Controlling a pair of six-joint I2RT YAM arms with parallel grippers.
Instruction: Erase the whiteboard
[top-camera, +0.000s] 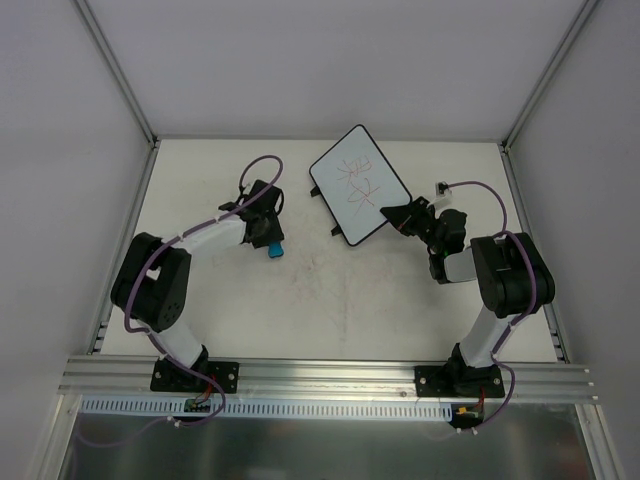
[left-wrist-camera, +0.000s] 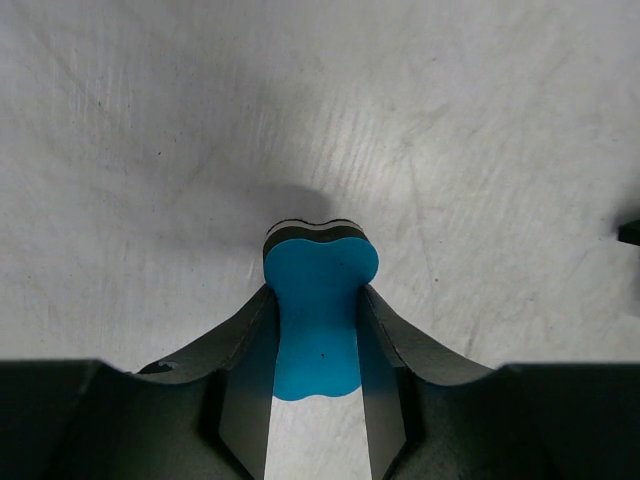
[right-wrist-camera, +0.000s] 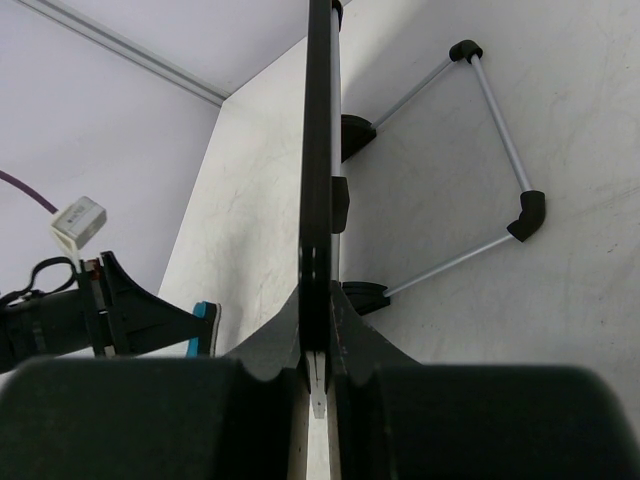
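The whiteboard (top-camera: 345, 165) has a thin black frame and red scribbles (top-camera: 362, 188), and stands tilted at the back middle of the table. My right gripper (top-camera: 397, 214) is shut on its lower right edge. The right wrist view shows the board edge-on (right-wrist-camera: 318, 150) between the gripper's (right-wrist-camera: 318, 305) closed fingers, with its wire stand (right-wrist-camera: 495, 130) folded out behind. My left gripper (top-camera: 267, 237) is to the left of the board, apart from it, and is shut on a blue bone-shaped eraser (top-camera: 274, 251). The left wrist view shows the eraser (left-wrist-camera: 318, 310) pinched at its waist in the gripper (left-wrist-camera: 316, 300), just above the table.
White walls with metal corner posts (top-camera: 120, 70) enclose the table on three sides. An aluminium rail (top-camera: 320, 375) runs along the near edge, where both arm bases are bolted. The left arm and its eraser (right-wrist-camera: 205, 325) show at the left of the right wrist view.
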